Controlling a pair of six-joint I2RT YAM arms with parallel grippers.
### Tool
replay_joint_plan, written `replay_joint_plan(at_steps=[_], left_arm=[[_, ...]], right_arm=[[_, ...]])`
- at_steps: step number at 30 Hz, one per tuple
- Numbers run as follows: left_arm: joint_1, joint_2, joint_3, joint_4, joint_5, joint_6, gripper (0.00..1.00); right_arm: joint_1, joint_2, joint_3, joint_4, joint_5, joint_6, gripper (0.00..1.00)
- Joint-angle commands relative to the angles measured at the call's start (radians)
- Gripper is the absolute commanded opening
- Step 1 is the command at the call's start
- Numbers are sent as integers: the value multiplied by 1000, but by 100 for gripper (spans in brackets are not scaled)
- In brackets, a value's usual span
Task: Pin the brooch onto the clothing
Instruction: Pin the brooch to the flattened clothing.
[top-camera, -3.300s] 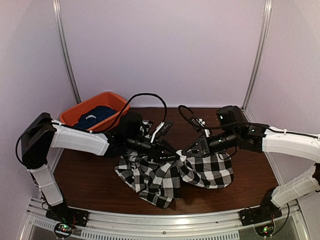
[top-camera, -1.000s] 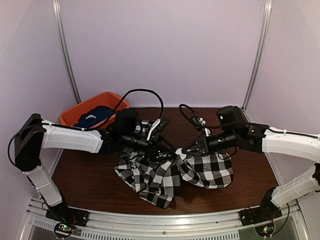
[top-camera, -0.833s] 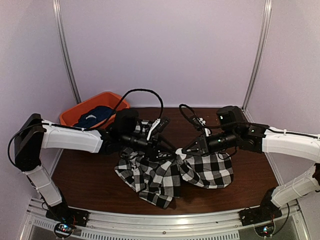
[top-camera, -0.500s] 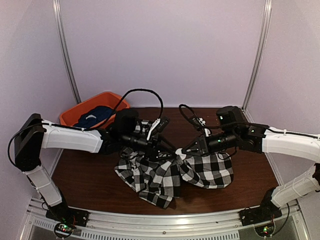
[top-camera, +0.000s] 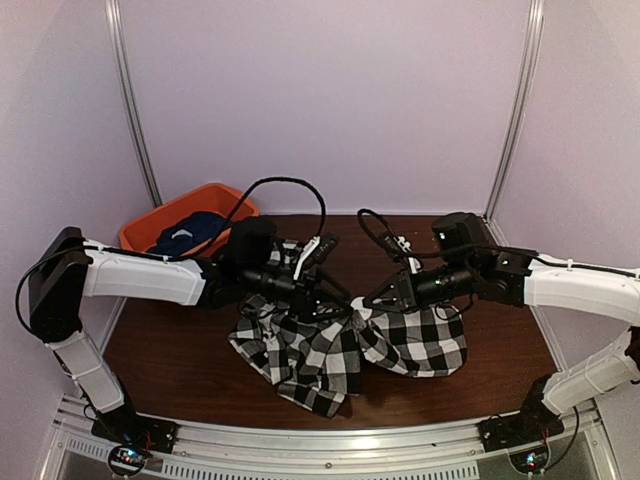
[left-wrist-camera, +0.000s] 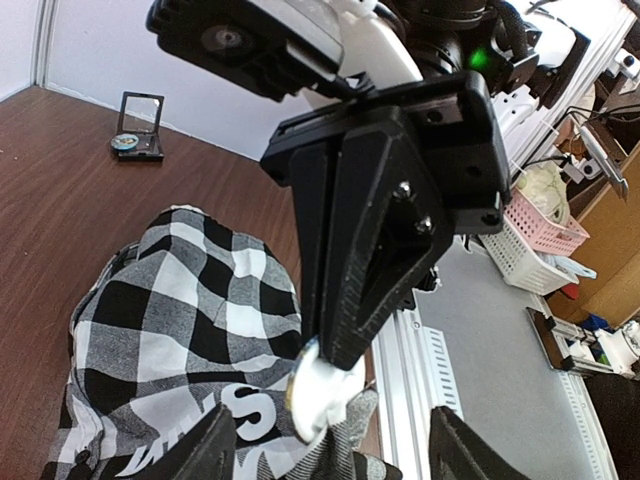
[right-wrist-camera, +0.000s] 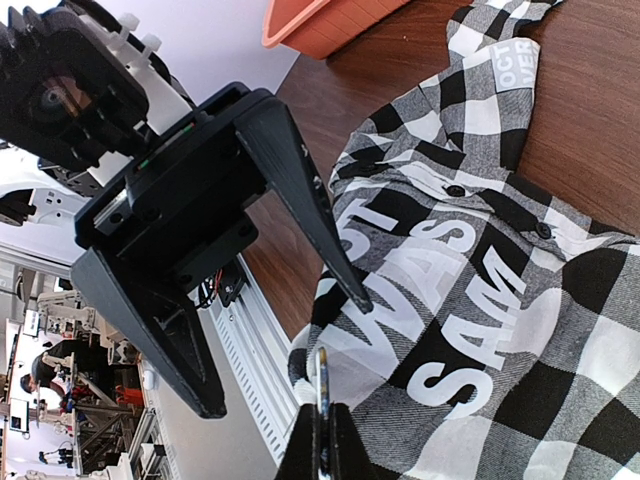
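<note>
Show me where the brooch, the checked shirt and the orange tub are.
brooch (left-wrist-camera: 315, 395): left wrist view, on its white round face below the dark fingertips.
checked shirt (top-camera: 312, 352): top external view, on the near checked fold.
orange tub (top-camera: 150, 222): top external view, on its left rim.

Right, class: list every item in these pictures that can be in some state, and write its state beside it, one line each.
left claw: open, holding nothing.
right claw: shut on the brooch.
brooch: held edge-on over the checked shirt, not visibly pinned.
checked shirt: crumpled on the table, lettering facing up.
orange basin: upright, holding the navy garment.
navy garment: bunched inside the basin.
</note>
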Motion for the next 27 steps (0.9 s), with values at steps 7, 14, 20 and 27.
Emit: replay_joint_plan(at_steps=[7, 14, 20, 27], left_arm=[[19, -33, 11, 14, -9, 21, 70], [18, -34, 11, 15, -6, 21, 74], [20, -41, 6, 26, -3, 21, 79], [21, -51, -3, 30, -14, 25, 84]], right_arm=[[6, -13, 0, 12, 16, -4, 0], [9, -13, 5, 8, 16, -5, 0], [10, -12, -1, 13, 18, -4, 0], [12, -13, -16, 29, 18, 0, 0]])
